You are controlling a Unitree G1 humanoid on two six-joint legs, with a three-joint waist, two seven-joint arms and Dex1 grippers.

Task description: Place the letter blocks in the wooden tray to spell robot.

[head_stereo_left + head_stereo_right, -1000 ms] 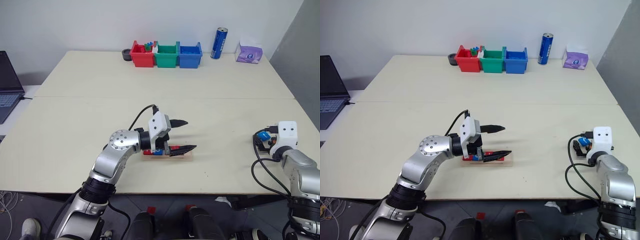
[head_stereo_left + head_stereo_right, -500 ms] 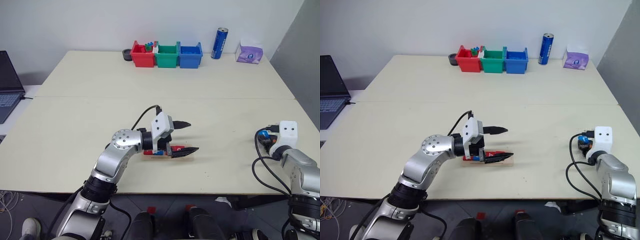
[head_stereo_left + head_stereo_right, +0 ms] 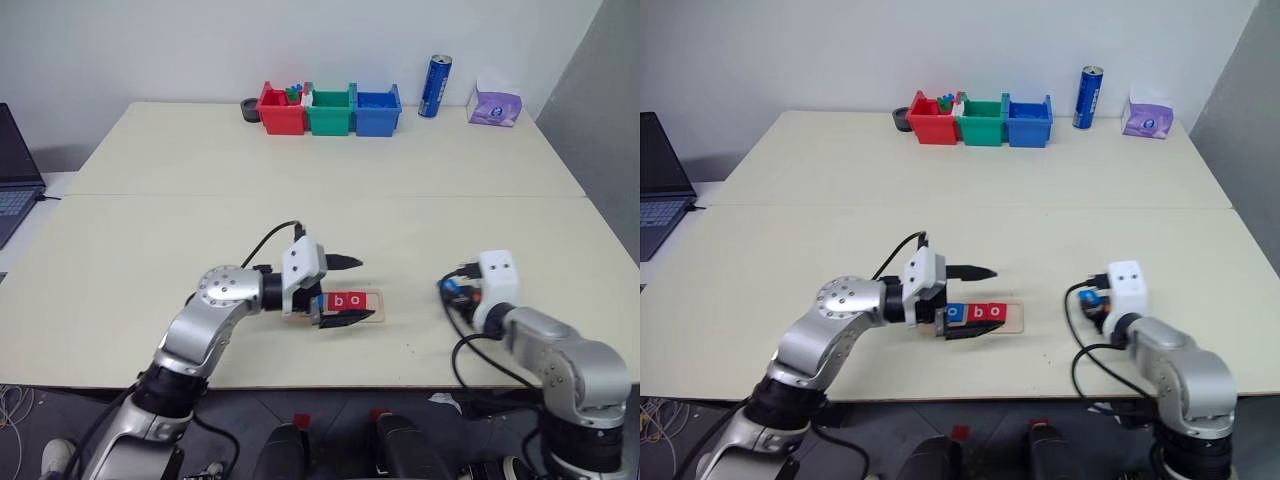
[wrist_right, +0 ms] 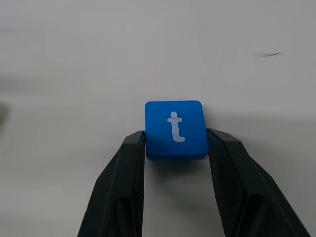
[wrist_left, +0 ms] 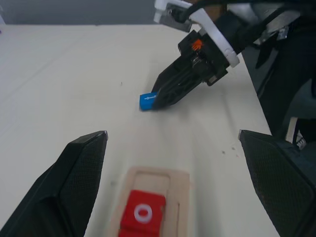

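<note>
Blue "t" block [image 4: 176, 129]: pinched between the two fingers of the right gripper [image 4: 176, 148], one on each side edge, the letter facing up; in the left wrist view it sits low over the worktop [image 3: 150, 240], and whether it touches I cannot tell.
Wooden tray [image 3: 1012, 318]: near the front edge of the worktop, to the left of the held block and apart from it; a blue "o", a red "b" and a red "o" [image 3: 993, 312] can be read in it, and its left end is hidden by the left gripper.
Left gripper [image 3: 345, 290]: fingers spread wide and holding nothing, one on each long side of the tray.
Step in hand: judged as bringing the last letter to finish the word.
Next move: the block must go leftwards to the tray's bare right end and drop into the groove next to the red "o", letter upright.
Room: bare worktop between block and tray; the front edge is near, and the left fingers crowd the tray's sides.
</note>
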